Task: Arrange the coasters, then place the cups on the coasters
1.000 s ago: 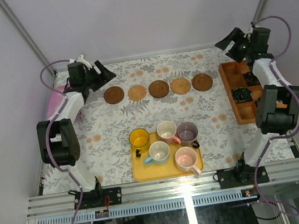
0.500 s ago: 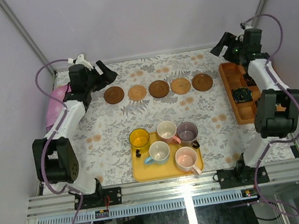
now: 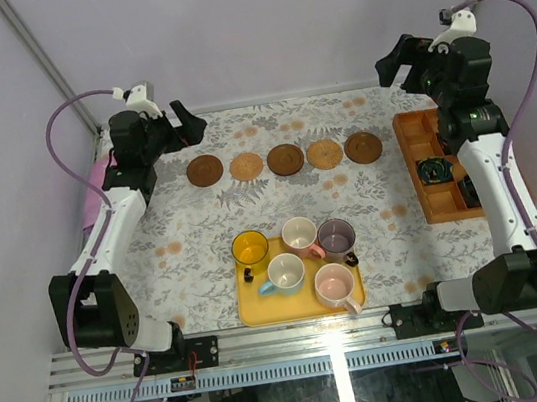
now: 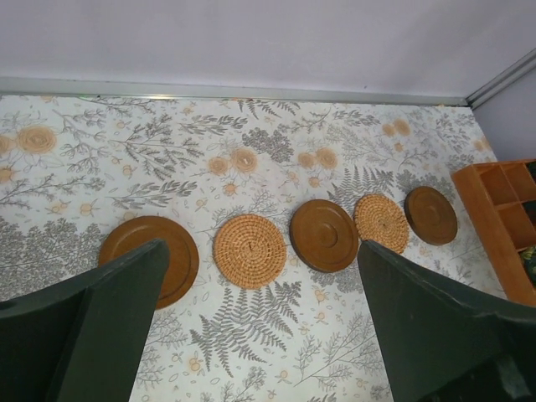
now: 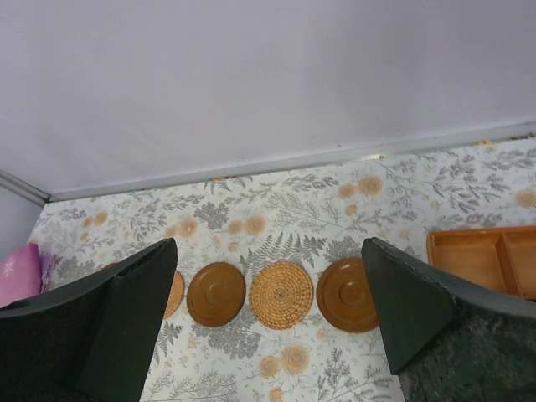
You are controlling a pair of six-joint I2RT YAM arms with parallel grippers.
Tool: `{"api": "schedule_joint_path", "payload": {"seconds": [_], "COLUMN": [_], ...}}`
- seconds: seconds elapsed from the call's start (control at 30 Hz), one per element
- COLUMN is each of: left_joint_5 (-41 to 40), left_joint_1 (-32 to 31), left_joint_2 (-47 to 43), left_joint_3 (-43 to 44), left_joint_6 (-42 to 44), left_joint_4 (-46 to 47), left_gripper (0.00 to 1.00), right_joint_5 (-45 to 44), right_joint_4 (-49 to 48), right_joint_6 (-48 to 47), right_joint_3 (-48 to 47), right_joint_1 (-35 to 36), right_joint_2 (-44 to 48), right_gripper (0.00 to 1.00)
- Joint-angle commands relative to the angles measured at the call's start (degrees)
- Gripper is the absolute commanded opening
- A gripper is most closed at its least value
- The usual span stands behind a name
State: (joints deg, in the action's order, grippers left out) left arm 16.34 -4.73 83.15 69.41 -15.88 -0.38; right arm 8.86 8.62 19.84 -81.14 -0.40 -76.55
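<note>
Five coasters lie in a row across the back of the table: dark brown (image 3: 205,170), tan woven (image 3: 246,167), dark brown (image 3: 286,159), tan woven (image 3: 324,154), dark brown (image 3: 363,147). Several cups stand on the yellow tray (image 3: 254,309): yellow (image 3: 249,247), pink (image 3: 300,234), purple-grey (image 3: 335,235), light blue (image 3: 285,272), pink (image 3: 334,283). My left gripper (image 3: 187,127) hangs open and empty above the row's left end. The left wrist view shows the left gripper (image 4: 261,251) open, high up by the row's left end. My right gripper (image 3: 398,62) is raised at the back right; in the right wrist view the right gripper (image 5: 270,244) is open and empty.
A wooden compartment box (image 3: 409,155) with dark items stands along the right edge. A pink cloth (image 3: 94,182) lies at the left edge under the left arm. The table wears a floral cloth (image 3: 192,233), and walls close in behind.
Both arms have lifted higher at the back corners, the right one stretching up most. Both grippers have opened wider. Coasters and cups have not moved.
</note>
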Motion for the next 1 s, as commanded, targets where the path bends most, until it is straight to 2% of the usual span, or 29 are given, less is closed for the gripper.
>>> {"api": "schedule_joint_path", "payload": {"seconds": [0.0,0.1,0.2,0.33,0.5,0.53,0.63,0.7,0.83,0.93,0.97], "left_joint_5": [1.8,3.9,5.3,5.6,0.4,-0.4,-1.7,-1.7,-1.3,-2.2,-2.7], "left_joint_1": [0.4,0.5,0.4,0.2,-2.8,-3.2,-3.9,-4.0,-4.1,-4.0,-4.1], "left_joint_2": [-0.5,1.6,2.6,1.8,1.4,1.2,0.7,0.6,0.6,0.4,0.4], "left_joint_3": [-0.6,-0.7,-0.7,-2.0,-2.4,-2.9,-4.8,-5.4,-6.3,-6.8,-6.9], "left_joint_6": [-1.3,-3.0,-2.9,-2.5,2.9,3.5,3.0,2.5,3.6,4.8,5.0], "left_joint_4": [6.6,8.1,8.7,9.8,4.4,3.9,3.6,3.3,2.8,2.1,1.9], "left_gripper": [1.0,1.0,1.0,1.0,1.0,1.0,1.0,1.0,1.0,1.0,1.0], "right_joint_5": [3.6,4.6,0.5,-4.5,-7.1,-7.5,-7.5,-6.6,-4.7,-7.2,-7.8], "right_joint_4": [-1.2,-0.4,0.7,10.2,17.8,19.1,22.8,25.5,29.5,31.7,32.1], "right_joint_6": [-0.7,-1.8,-3.3,-5.9,-4.1,-3.7,-2.5,-1.7,1.4,3.9,4.8], "right_joint_3": [-0.3,3.0,8.8,12.6,21.3,22.6,25.6,26.9,30.1,32.3,32.9], "right_joint_1": [0.0,0.2,1.5,5.1,13.4,15.2,19.8,22.1,28.5,34.4,35.9], "right_joint_2": [-1.0,0.8,5.0,8.2,12.7,13.2,14.3,15.0,17.2,18.7,19.1], "right_gripper": [0.99,0.99,0.99,0.99,0.99,0.95,0.73,0.69,0.82,0.99,1.0]}}
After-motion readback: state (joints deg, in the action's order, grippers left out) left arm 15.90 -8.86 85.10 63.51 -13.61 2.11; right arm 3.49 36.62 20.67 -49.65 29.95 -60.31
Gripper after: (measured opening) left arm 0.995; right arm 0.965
